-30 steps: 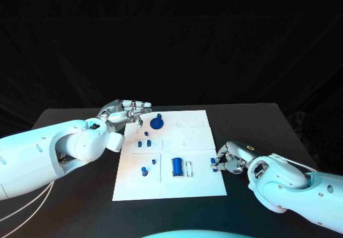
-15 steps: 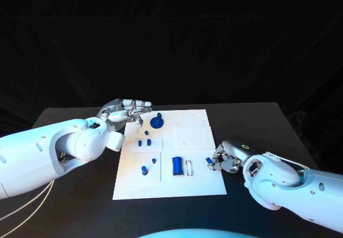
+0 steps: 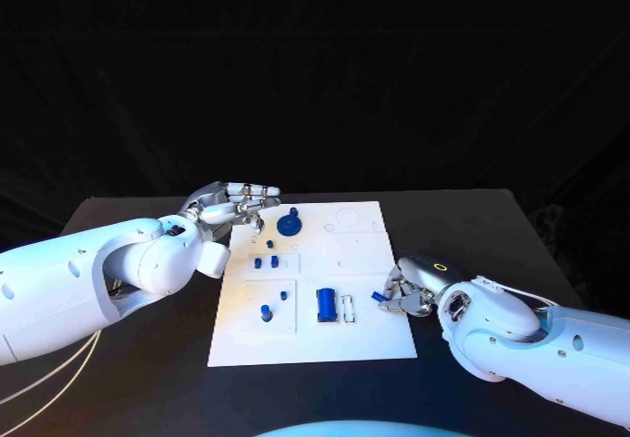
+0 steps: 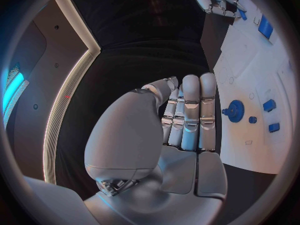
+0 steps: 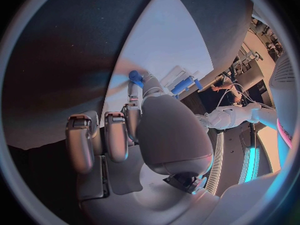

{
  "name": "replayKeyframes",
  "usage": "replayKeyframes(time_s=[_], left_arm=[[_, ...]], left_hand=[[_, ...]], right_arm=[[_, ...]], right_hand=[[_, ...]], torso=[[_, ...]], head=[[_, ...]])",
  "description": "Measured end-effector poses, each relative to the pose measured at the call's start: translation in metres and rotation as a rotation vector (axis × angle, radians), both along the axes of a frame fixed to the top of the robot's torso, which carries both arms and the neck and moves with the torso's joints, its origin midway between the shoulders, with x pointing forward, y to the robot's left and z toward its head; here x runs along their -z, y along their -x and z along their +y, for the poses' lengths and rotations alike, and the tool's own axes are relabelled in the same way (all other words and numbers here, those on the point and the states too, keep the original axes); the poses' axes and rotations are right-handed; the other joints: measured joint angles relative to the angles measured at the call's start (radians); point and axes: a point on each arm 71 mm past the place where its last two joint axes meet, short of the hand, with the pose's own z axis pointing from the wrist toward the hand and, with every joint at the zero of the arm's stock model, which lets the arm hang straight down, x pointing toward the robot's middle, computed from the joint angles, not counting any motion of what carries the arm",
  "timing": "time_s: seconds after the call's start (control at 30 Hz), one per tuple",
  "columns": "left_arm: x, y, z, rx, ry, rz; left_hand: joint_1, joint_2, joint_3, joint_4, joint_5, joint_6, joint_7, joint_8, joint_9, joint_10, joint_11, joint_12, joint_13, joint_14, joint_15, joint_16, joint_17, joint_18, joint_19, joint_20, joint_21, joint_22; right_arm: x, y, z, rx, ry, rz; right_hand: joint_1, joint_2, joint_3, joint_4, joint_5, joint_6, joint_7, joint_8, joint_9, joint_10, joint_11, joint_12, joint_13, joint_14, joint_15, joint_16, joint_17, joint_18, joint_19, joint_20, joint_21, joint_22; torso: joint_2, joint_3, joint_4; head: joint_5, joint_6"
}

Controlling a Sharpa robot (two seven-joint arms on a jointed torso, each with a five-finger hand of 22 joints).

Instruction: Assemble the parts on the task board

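Task board [image 3: 357,339] lying flat in middle of black table [image 3: 131,364], white, rectangular, with shallow square recesses and faint circle outlines at far end. On it, several blue parts: round gear-like piece [image 3: 289,225] near far left corner, small peg pair [image 3: 265,262] below it, large blue cylinder [image 3: 326,304] lying lengthwise in near half, just beside a narrow white slot [image 3: 348,307], and two little pegs [image 3: 267,312] to its left.

Right hand [image 3: 403,298] at right edge of board, low over it, level with the cylinder, palm turned toward board. Fingers curled in, thumb and one finger pinching a small blue part [image 3: 380,297] by its end; seen also in right wrist view as blue tip [image 5: 135,76] above the fingertips.

Left hand [image 3: 234,207] raised over far left corner of board, near the gear-like piece, touching nothing. In left wrist view, fingers [image 4: 190,110] straight and pressed side by side, thumb folded across palm, holding nothing.
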Motion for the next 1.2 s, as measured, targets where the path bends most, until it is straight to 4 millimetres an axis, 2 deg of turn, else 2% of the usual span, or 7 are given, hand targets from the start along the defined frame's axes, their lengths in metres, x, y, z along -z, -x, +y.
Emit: replayKeyframes(time_s=[0.27, 0.33, 0.43, 0.77, 1.0, 1.1, 1.2], left_arm=[[0.000, 0.000, 0.000, 0.001, 0.000, 0.001], [0.000, 0.000, 0.000, 0.002, 0.000, 0.001], [0.000, 0.000, -0.001, 0.002, 0.000, 0.001], [0.000, 0.000, -0.001, 0.003, 0.000, 0.002], [0.000, 0.000, -0.002, 0.005, 0.001, 0.002], [0.000, 0.000, -0.002, 0.006, 0.001, 0.002], [0.000, 0.000, -0.002, 0.006, 0.002, 0.003]], left_hand=[[0.000, 0.000, 0.000, 0.000, 0.000, 0.000, 0.000, 0.004, 0.000, -0.007, 0.000, 0.000, 0.000, -0.003, 0.003, 0.000, -0.001, 0.000, 0.000, 0.000, 0.000, -0.001], [0.000, 0.000, 0.000, 0.000, 0.000, 0.000, 0.000, 0.004, 0.000, -0.007, 0.000, 0.000, 0.000, -0.003, 0.004, 0.000, -0.001, 0.000, 0.000, 0.000, 0.000, -0.001], [0.000, 0.000, 0.000, 0.000, 0.000, 0.000, 0.000, 0.004, 0.000, -0.007, 0.000, 0.000, 0.000, -0.003, 0.004, 0.000, -0.001, 0.000, 0.000, 0.000, 0.000, -0.001], [0.000, 0.000, 0.000, 0.000, 0.000, 0.000, 0.000, 0.004, 0.000, -0.007, 0.000, 0.000, 0.000, -0.003, 0.003, 0.000, -0.001, 0.000, 0.000, 0.000, 0.000, -0.001], [0.000, 0.000, 0.000, 0.000, 0.000, 0.000, 0.000, 0.004, 0.000, -0.007, 0.000, 0.000, 0.000, -0.003, 0.003, 0.000, -0.001, 0.000, 0.000, 0.000, 0.000, -0.001], [0.000, 0.000, 0.000, 0.000, 0.000, 0.000, 0.000, 0.004, 0.000, -0.007, 0.000, 0.000, 0.000, -0.003, 0.003, 0.000, -0.001, 0.000, 0.000, 0.000, 0.000, -0.001], [0.000, 0.000, 0.000, 0.000, 0.000, 0.000, 0.000, 0.004, 0.000, -0.007, 0.000, 0.000, 0.000, -0.003, 0.003, 0.000, -0.001, 0.000, 0.000, 0.000, 0.000, -0.001]], right_arm=[[-0.002, 0.004, 0.004, -0.005, 0.018, -0.004], [-0.002, 0.005, 0.005, -0.001, 0.022, -0.005], [-0.003, 0.006, 0.006, 0.005, 0.025, -0.007], [-0.006, 0.016, 0.007, 0.025, -0.006, 0.010], [-0.013, 0.019, 0.018, 0.038, -0.091, 0.054], [-0.013, 0.021, 0.023, 0.047, -0.131, 0.087], [-0.011, 0.021, 0.027, 0.057, -0.160, 0.117]], right_hand=[[0.006, -0.003, 0.044, 0.016, 0.088, 0.005, -0.004, -0.015, -0.005, 0.000, 0.000, -0.003, 0.000, 0.000, 0.000, 0.000, 0.000, 0.000, 0.000, 0.000, 0.000, 0.000], [0.007, -0.004, 0.047, 0.016, 0.091, 0.006, -0.006, -0.016, -0.029, 0.000, 0.000, -0.004, 0.000, 0.000, 0.000, 0.000, 0.000, 0.000, 0.000, 0.000, 0.000, 0.000], [0.007, -0.004, 0.057, 0.017, 0.096, 0.009, -0.003, -0.019, -0.037, 0.000, 0.000, -0.004, 0.000, 0.000, 0.000, 0.000, 0.000, 0.000, 0.000, 0.000, 0.000, 0.000], [0.015, -0.007, 0.107, 0.026, 0.128, 0.016, -0.009, -0.015, -0.036, 0.000, 0.000, 0.012, -0.016, 0.003, -0.003, 0.010, 0.000, 0.000, 0.000, 0.000, 0.000, 0.000], [0.012, -0.004, 0.143, 0.040, 0.147, 0.016, -0.009, -0.012, -0.033, 0.006, -0.006, 0.024, -0.024, 0.004, -0.004, 0.011, 0.000, 0.000, 0.000, 0.000, 0.000, 0.000], [0.004, 0.002, 0.155, 0.049, 0.156, 0.016, -0.009, -0.013, -0.033, 0.009, -0.009, 0.029, -0.024, 0.000, -0.008, 0.016, 0.000, 0.000, 0.000, -0.007, 0.000, 0.000], [-0.015, -0.004, 0.167, 0.053, 0.163, 0.015, -0.009, -0.012, -0.033, 0.011, -0.012, 0.035, -0.044, 0.000, -0.008, 0.016, 0.000, 0.000, 0.000, -0.007, 0.000, 0.000]], torso=[[0.000, 0.0000, -0.0007], [0.000, 0.0000, -0.0007], [0.000, 0.0000, -0.0007], [0.000, 0.0007, -0.0014], [0.001, 0.0012, -0.0016], [0.001, 0.0012, -0.0012], [0.001, 0.0007, -0.0006]], head=[[0.000, 0.002], [-0.001, 0.002], [-0.001, 0.003], [-0.001, 0.005], [-0.005, 0.006], [-0.007, 0.006], [-0.008, 0.007]])
